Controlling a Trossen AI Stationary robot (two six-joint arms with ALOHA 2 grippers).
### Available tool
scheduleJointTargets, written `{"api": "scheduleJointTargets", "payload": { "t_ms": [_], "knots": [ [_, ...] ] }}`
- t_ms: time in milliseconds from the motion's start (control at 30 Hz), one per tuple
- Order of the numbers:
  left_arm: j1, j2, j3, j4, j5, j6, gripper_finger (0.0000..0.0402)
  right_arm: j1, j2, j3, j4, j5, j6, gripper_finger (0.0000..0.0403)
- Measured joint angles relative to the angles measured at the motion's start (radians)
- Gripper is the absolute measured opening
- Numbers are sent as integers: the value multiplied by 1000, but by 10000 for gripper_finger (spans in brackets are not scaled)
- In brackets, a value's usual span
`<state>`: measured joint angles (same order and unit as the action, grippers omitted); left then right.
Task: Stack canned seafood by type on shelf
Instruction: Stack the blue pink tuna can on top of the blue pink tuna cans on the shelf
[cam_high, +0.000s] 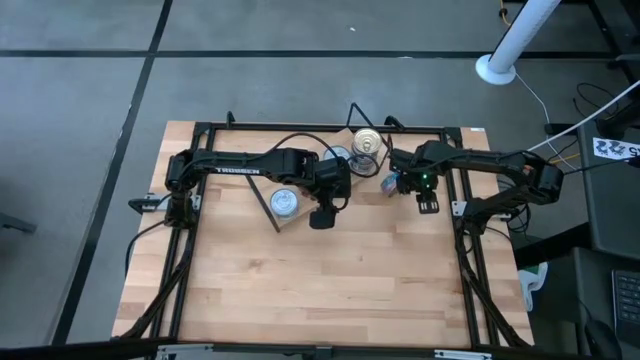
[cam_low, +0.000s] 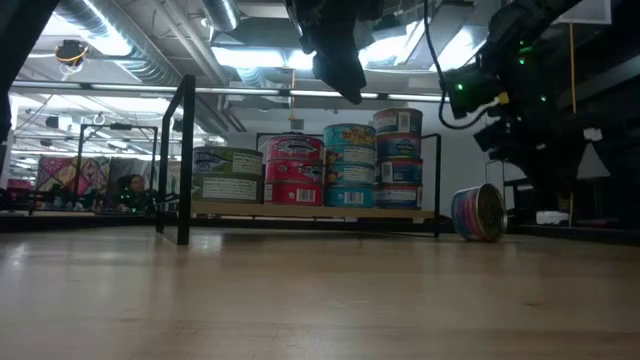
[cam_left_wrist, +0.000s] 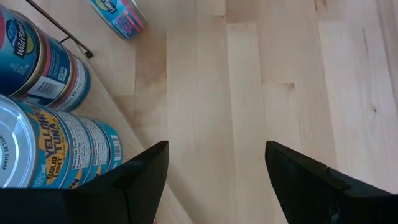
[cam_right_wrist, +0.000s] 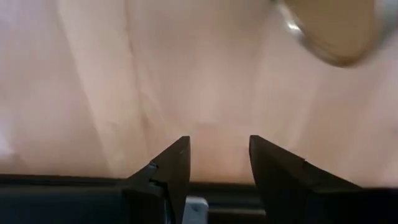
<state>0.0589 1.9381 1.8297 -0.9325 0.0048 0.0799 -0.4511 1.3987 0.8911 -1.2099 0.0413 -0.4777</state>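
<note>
The shelf (cam_low: 300, 212) stands at the table's far middle, a light plank with black wire ends. Stacks of canned seafood rest on it: green-labelled tins (cam_low: 228, 175), red ones (cam_low: 292, 170), teal ones (cam_low: 349, 165) and blue ones (cam_low: 398, 158). One loose tin (cam_low: 480, 212) stands on its edge on the table just right of the shelf; it also shows in the high view (cam_high: 388, 184). My left gripper (cam_left_wrist: 216, 155) hovers open above the table in front of the shelf, beside the teal tins (cam_left_wrist: 68, 149). My right gripper (cam_right_wrist: 219, 146) points down, open and empty, above the table next to the loose tin (cam_right_wrist: 336, 31).
A black frame (cam_high: 320, 128) runs along the table's far edge and down both sides. Bare wooden tabletop (cam_high: 330, 290) stretches from the shelf to the near edge. A white post (cam_high: 510, 45) stands on the floor beyond the far right corner.
</note>
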Motion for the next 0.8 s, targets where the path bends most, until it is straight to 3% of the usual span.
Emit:
{"api": "scheduleJointTargets", "payload": {
  "t_ms": [167,467,633,800],
  "knots": [
    [0,0,0,0,0,-5,263,-1,0,53,-12,102,-11,165],
    [-11,0,0,1,0,-6,263,-1,0,79,18,151,-43,166],
    [-20,0,0,1,0,-3,263,-1,0,79,41,246,-45,167],
    [-26,0,0,1,0,-2,263,-1,0,79,49,337,-45,207]
  ]
}}
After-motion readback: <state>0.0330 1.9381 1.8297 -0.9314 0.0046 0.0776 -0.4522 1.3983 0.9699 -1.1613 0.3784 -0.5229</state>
